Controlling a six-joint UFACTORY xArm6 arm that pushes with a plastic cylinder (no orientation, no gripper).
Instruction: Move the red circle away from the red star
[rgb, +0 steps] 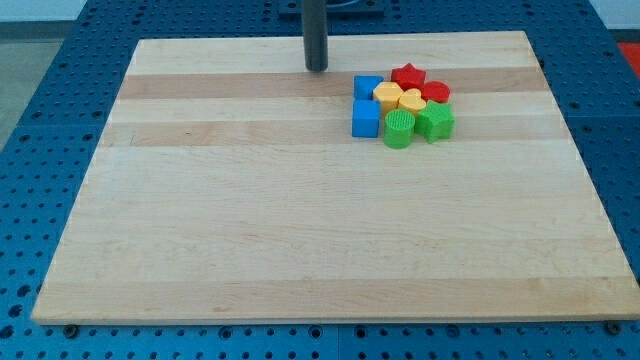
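Note:
The red star (408, 75) lies at the top of a tight cluster of blocks at the view's upper right. The red circle (436, 92) sits just below and right of it, touching it. My tip (317, 68) is on the board to the left of the cluster, about forty pixels left of the upper blue block (368, 87) and well left of both red blocks.
The cluster also holds a lower blue cube (366, 118), a yellow hexagon (388, 96), a yellow heart (411, 100), a green circle (399, 129) and a green star (434, 122). The wooden board (250, 220) lies on a blue pegboard table.

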